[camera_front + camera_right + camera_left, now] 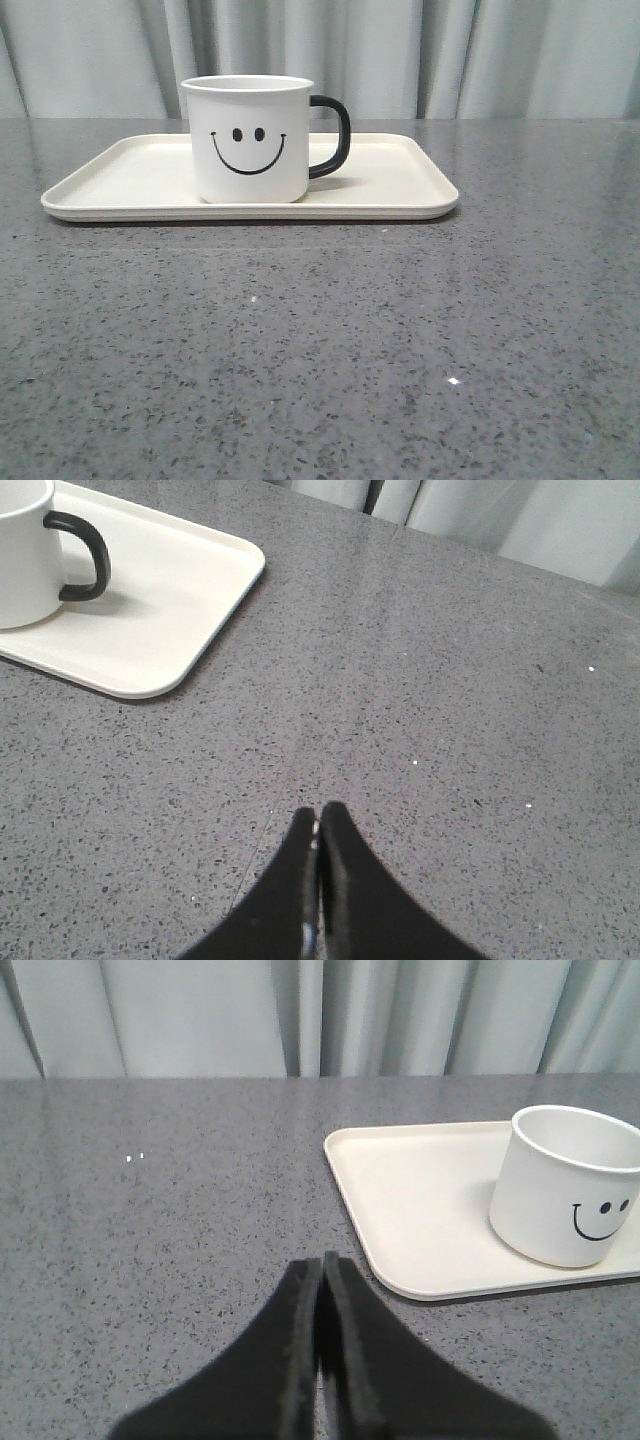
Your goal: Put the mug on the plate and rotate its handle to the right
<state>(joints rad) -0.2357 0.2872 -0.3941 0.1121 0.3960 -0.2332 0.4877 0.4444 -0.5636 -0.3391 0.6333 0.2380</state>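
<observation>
The white mug (250, 140) stands upright on the cream plate (130, 185), smiley face toward the front camera. Its black handle (335, 135) points to the right. The left wrist view shows the mug (565, 1185) on the plate (420, 1210), off to one side of my left gripper (320, 1265), which is shut with nothing in it above bare table. In the right wrist view the mug (25, 555), its handle (85, 555) and the plate's corner (190, 610) lie well away from my right gripper (318, 815), also shut and empty. Neither gripper appears in the front view.
The plate rests on a speckled grey table (320, 350) that stretches toward the camera. A pale curtain (400, 50) hangs behind the table's far edge.
</observation>
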